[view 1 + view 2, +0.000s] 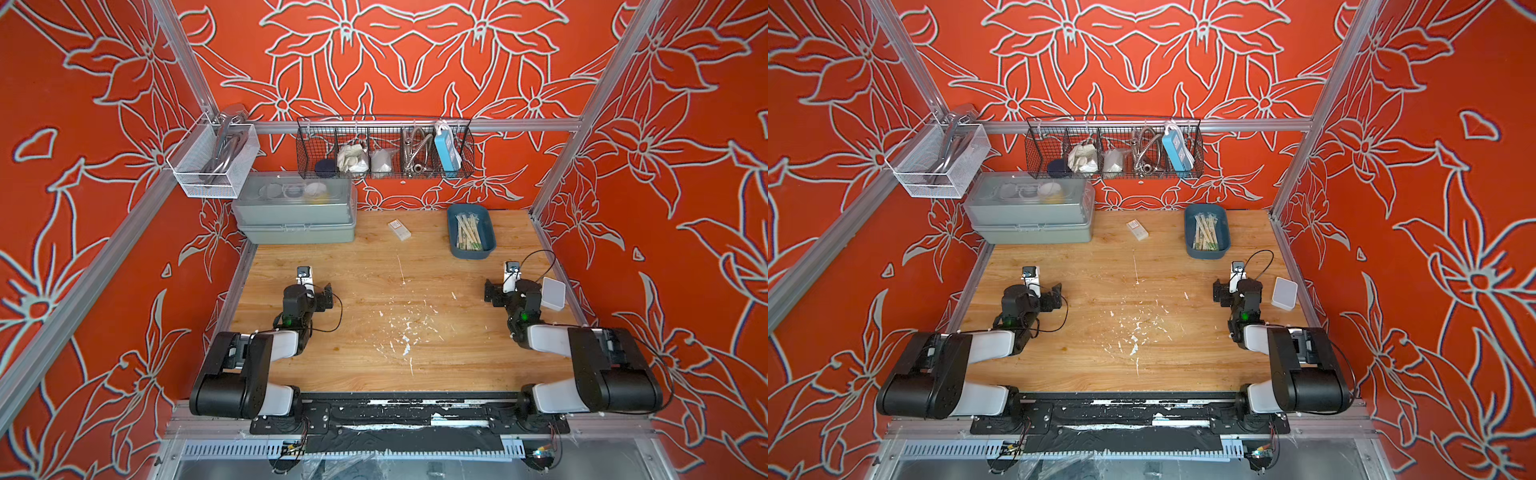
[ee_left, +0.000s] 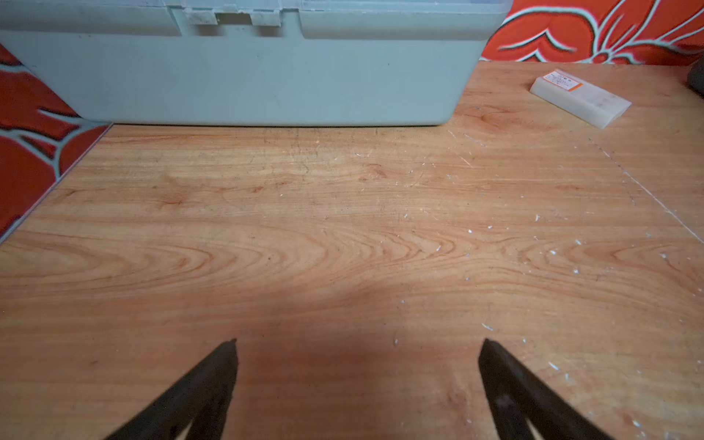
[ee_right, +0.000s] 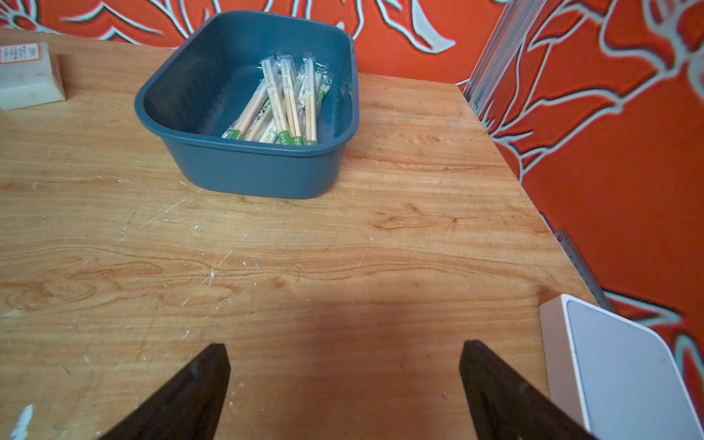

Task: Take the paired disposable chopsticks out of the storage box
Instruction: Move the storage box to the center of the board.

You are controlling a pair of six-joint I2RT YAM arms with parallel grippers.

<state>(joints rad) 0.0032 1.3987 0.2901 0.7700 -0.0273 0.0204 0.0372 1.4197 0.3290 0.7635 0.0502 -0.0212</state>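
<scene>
Teal storage box (image 3: 247, 171) holds the paired disposable chopsticks (image 3: 285, 103) — none lifted. Clear of the box, left claw (image 2: 360, 341) and right claw (image 3: 344, 344) stand spread apart, empty.

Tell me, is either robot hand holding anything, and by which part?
Nothing is held. The left hand and the right hand are both open and empty; the paired disposable chopsticks lie in the storage box.

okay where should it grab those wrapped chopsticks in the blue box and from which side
Pinch a top pair of the chopsticks at mid-length, straight from above, jaws across the sticks. They lie flat and lengthwise, and the walls of the storage box likely block a sideways approach.
</scene>
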